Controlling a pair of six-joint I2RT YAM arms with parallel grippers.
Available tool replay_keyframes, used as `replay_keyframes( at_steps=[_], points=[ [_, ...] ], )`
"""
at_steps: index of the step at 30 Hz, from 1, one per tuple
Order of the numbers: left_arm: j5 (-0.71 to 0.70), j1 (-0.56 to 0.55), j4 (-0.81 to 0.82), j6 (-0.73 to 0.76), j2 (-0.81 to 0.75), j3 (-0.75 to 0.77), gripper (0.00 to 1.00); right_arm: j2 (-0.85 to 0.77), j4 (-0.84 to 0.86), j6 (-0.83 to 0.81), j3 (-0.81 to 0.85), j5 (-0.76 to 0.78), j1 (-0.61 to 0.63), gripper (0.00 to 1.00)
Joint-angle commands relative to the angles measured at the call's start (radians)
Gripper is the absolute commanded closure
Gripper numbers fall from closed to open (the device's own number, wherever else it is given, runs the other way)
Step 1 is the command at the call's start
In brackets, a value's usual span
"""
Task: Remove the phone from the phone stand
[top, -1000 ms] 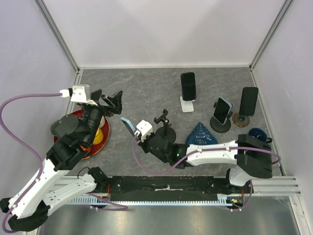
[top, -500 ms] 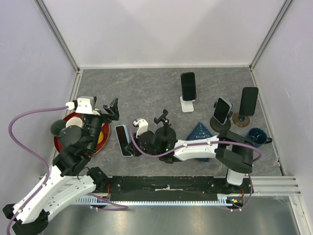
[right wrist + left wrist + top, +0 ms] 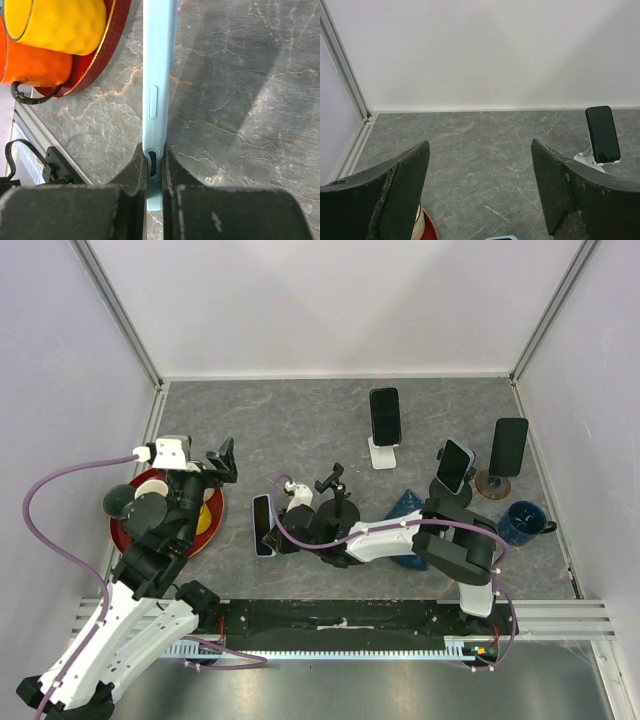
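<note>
Shows, from above, a pale blue phone (image 3: 263, 525) already off the black clamp stand (image 3: 340, 505), just left of it, low over the table (image 3: 290, 420) beside a red plate (image 3: 214, 508). Pinched near one short end by the right end effector (image 3: 279, 537), closed flat against front and back.

Probably light and stiff, with slick faces and breakable glass. Best taken across the flat faces near an end, clear of the side button.

Reveals only in the right wrist view the edge-on grip, plus a yellow cup (image 3: 55, 22) and orange cup (image 3: 30, 65) on the plate. Reveals best in the left wrist view the left end effector (image 3: 480, 200), spread wide and holding nothing. Cannot tell whether the phone touches the table.
</note>
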Motion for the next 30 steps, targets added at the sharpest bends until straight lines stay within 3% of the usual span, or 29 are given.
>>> replay_keyframes(
  at_steps=[1, 10, 17, 24, 30],
  points=[
    [0.059, 0.029, 0.033, -0.057, -0.004, -0.003, 0.12, 0.008, 0.101, 0.062, 0.022, -0.011, -0.009, 0.93],
    [0.08, 0.043, 0.033, -0.068, 0.01, -0.004, 0.14, 0.022, 0.084, 0.089, 0.008, -0.012, -0.012, 0.78],
    [0.093, 0.05, 0.033, -0.074, 0.023, -0.003, 0.14, -0.014, 0.098, 0.091, -0.027, 0.003, -0.012, 0.55],
    [0.102, 0.055, 0.033, -0.075, 0.036, -0.001, 0.14, -0.032, 0.095, 0.08, -0.049, 0.002, -0.013, 0.46],
    [0.122, 0.057, 0.002, -0.081, 0.055, 0.002, 0.14, -0.067, 0.06, 0.033, -0.063, 0.019, -0.012, 0.24]
  ],
)
